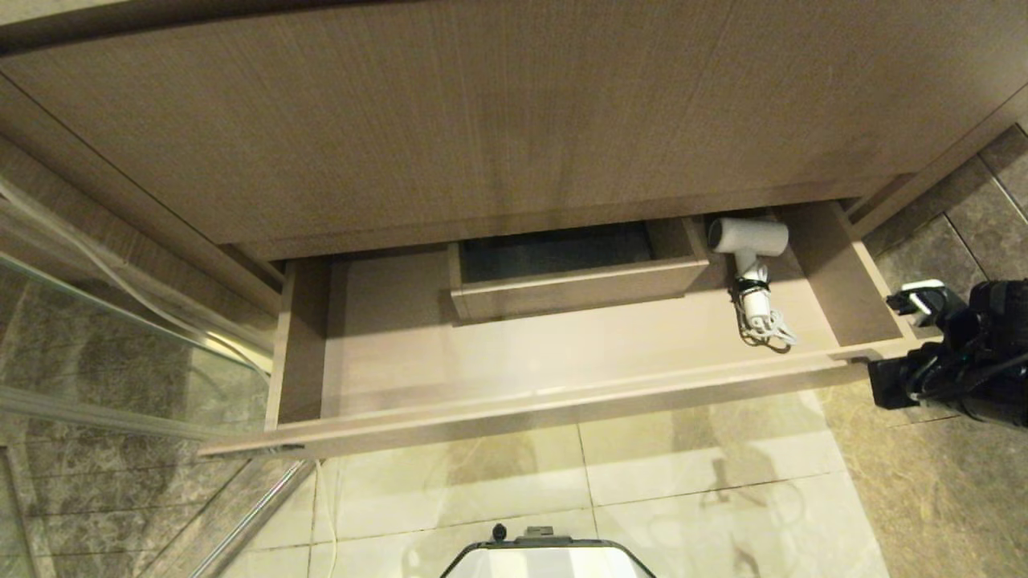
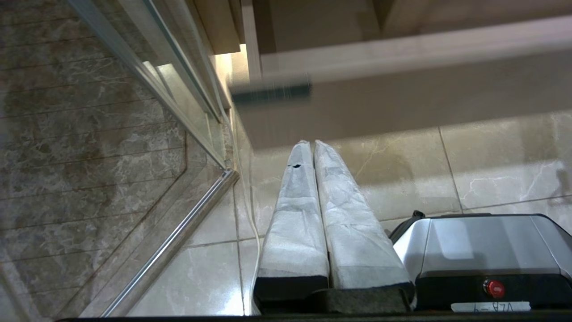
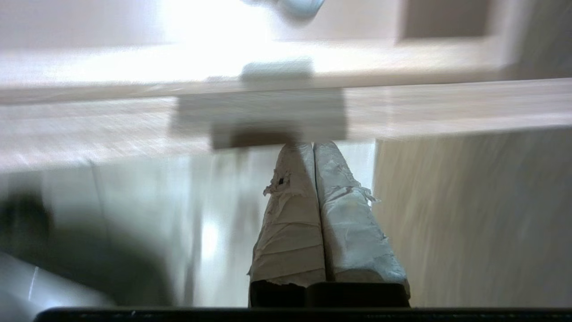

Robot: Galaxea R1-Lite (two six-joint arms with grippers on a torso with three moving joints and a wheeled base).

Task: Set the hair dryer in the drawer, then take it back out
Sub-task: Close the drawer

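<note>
The drawer (image 1: pixel 562 405) stands pulled out under the cabinet. Inside its right end lies the white hair dryer (image 1: pixel 751 241), barrel toward the back, handle and coiled cord (image 1: pixel 767 329) toward the front. My right arm (image 1: pixel 960 361) is outside the drawer, just past its right front corner and apart from the dryer. In the right wrist view my right gripper (image 3: pixel 312 145) is shut and empty, tips pointing at the drawer's front (image 3: pixel 447 107). My left gripper (image 2: pixel 313 143) is parked low over the floor tiles, shut with nothing in it, below the drawer's left front (image 2: pixel 402 103).
A boxed cut-out (image 1: pixel 574 273) takes up the middle back of the drawer. A taller wood-grain panel (image 1: pixel 482 120) overhangs the back. A glass shower door (image 1: pixel 120 337) stands at the left. My base (image 1: pixel 546 558) is on the tile floor in front.
</note>
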